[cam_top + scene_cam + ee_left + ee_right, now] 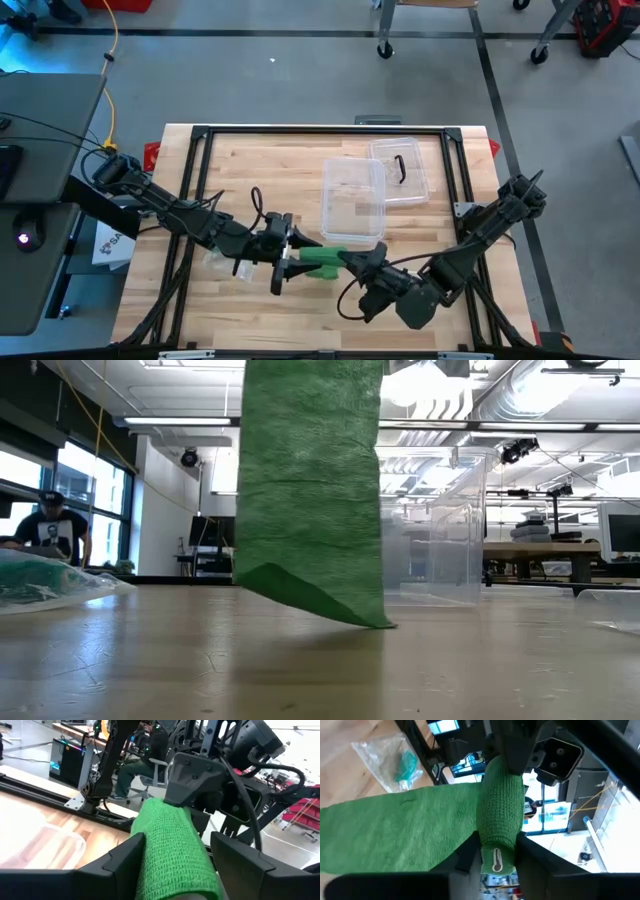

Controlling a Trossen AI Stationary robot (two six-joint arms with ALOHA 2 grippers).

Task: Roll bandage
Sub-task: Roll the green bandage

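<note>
A green bandage roll (325,260) hangs over the near middle of the table between my two grippers. My left gripper (290,255) comes at it from the left and my right gripper (365,262) from the right, the right one shut on its end of the roll (170,845), the left one still closing. A loose green strip (310,490) hangs down from the roll. Its lower corner (382,624) touches the wooden table top (200,660). The roll's pale core end (495,862) shows between my right fingers. My left gripper has the roll's left end (150,865) between its two open fingers. They come level from the table's left and lie along the roll, which is lifted clear of the table. My right gripper pinches the roll's right end (497,845) by the pale core, one finger (470,857) on each side. It comes nearly level from the table's right, along the roll. The strip (395,830) hangs from the roll's side.
A clear plastic box (355,200) and its lid (402,170) lie just beyond the grippers, toward the far right. A clear bag (222,265) with something teal inside lies under my left arm. A person (50,525) stands in the room behind the table.
</note>
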